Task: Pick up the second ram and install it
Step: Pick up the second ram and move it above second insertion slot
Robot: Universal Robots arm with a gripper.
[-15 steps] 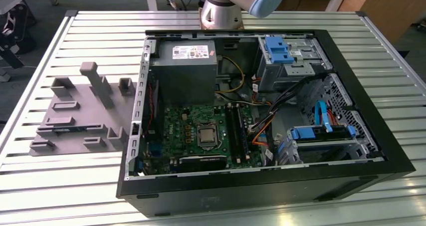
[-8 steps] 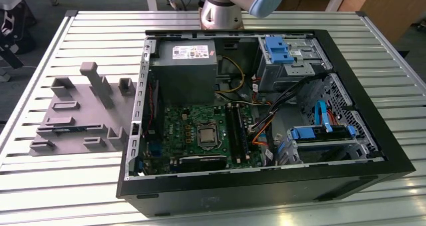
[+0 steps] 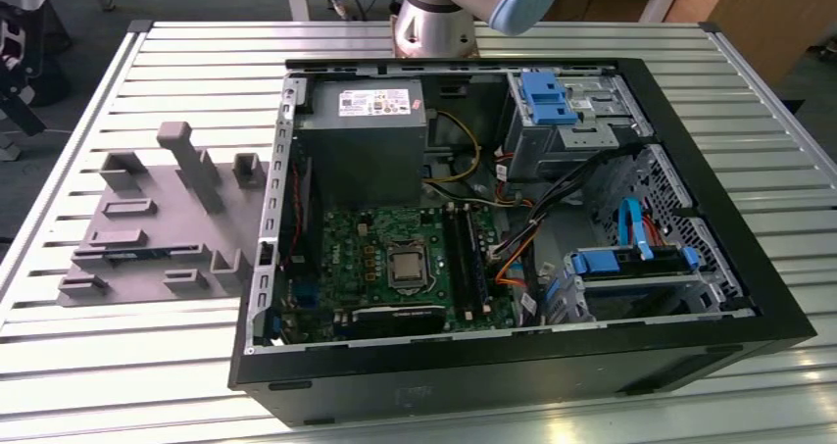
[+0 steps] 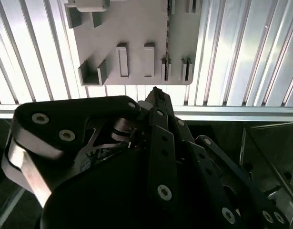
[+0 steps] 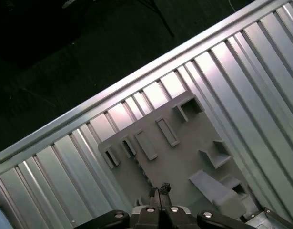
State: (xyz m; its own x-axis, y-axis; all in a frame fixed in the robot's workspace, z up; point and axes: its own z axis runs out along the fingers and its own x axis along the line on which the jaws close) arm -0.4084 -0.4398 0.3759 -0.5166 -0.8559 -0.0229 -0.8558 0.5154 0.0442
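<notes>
The gripper (image 5: 159, 187) hung over the grey holder (image 5: 183, 159), its 2 fingers (image 4: 158, 102) closed on nothing. The ram stick (image 4: 167, 33) stood just past them, its long side pointing straight away.

We saw the second ram (image 4: 167, 38) edge-on, as a thin strip. It stood slotted in the grey holder (image 3: 157, 219), at the exterior view's left.

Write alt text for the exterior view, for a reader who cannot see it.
An open black computer case lies on a slatted metal table, exposing a green motherboard, a grey power supply and blue drive brackets. A grey fixture plate with upright holders sits at the exterior view's left of the case, and the robot arm's base stands beyond it.
</notes>
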